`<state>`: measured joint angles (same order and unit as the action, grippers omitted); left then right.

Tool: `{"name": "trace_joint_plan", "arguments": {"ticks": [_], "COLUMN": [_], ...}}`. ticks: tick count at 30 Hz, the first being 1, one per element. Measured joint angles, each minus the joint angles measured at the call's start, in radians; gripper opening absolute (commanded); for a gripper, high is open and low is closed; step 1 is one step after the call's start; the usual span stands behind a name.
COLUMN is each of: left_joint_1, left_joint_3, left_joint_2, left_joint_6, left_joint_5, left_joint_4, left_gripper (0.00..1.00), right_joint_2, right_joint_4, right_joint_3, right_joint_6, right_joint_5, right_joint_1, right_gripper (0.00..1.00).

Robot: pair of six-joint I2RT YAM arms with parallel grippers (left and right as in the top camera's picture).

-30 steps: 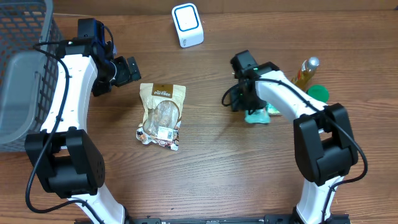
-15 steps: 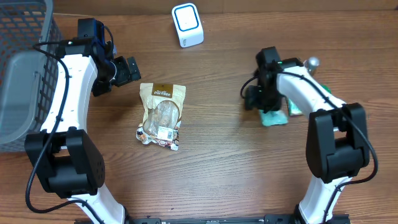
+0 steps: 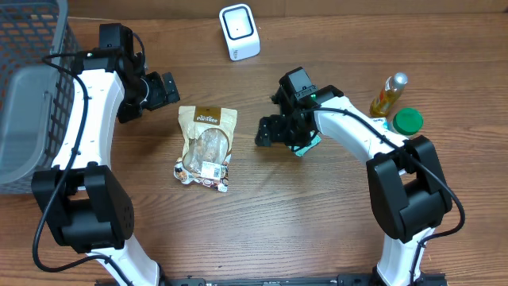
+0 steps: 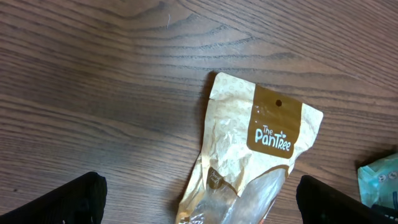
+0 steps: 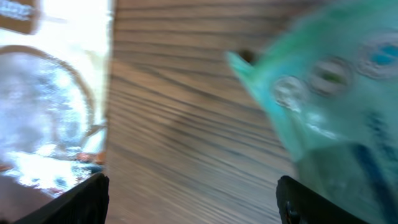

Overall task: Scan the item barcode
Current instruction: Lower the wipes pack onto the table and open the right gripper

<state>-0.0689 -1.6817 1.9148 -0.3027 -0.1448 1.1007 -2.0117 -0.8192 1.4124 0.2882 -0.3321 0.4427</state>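
**Bench** (image 3: 317, 230): brown wood grain, carrying everything below.

**Snack pouch** (image 3: 205, 147): tan and clear, printed "The PanTree". It lies flat on the bench left of centre in the overhead view, brown header toward the top of the frame. A white label (image 3: 211, 168) faces up near its lower end. No fingers touch it. In the left wrist view the pouch (image 4: 261, 155) fills the centre and lower right.

**Scanner** (image 3: 239, 32): small white box with a blue-ringed face, top centre of the overhead frame, well apart from the pouch.

**Left gripper** (image 3: 167, 89): above the bench just up and left of the pouch's header. Its fingers (image 4: 62, 202) are spread wide at the two lower corners of the wrist view and hold nothing.

**Right gripper** (image 3: 268, 131): centre of the overhead frame, between the pouch and a teal packet (image 3: 308, 144). Its fingers (image 5: 81, 199) stand wide apart. The right wrist view is blurred: the teal packet (image 5: 336, 112) fills the right side and the pouch (image 5: 50, 93) the left. Whether the packet touches a finger cannot be told.

**Oil bottle** (image 3: 386, 94): yellow with a silver cap, upper right.

**Green lid** (image 3: 407, 121): round, just below the bottle.

**Wire basket** (image 3: 32, 32): dark, in the upper left corner, with a grey shape (image 3: 20, 119) at its lower part.
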Motion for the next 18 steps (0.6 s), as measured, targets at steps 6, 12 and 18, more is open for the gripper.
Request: {"name": "trace_joint_plan", "arguments": {"ticks": [6,12,18], "left_joint_1": [0.0,0.0,0.0], "left_joint_3": [0.0,0.0,0.0], "left_joint_2": [0.0,0.0,0.0], "left_joint_6": [0.0,0.0,0.0], "left_joint_5": [0.0,0.0,0.0], "left_joint_4": [0.0,0.0,0.0], "left_gripper": [1.0,1.0,1.0], "right_joint_2": [-0.012,-0.013,-0.013], "right_joint_4": [-0.156,-0.266,-0.333], "right_joint_3": [-0.003,-0.004,-0.004], "right_joint_6": [0.027,0.059,-0.006], "right_joint_5": [0.245,0.382,0.249], "right_joint_1": [-0.022,-0.104,-0.15], "right_gripper": [0.86,0.89,0.44]}}
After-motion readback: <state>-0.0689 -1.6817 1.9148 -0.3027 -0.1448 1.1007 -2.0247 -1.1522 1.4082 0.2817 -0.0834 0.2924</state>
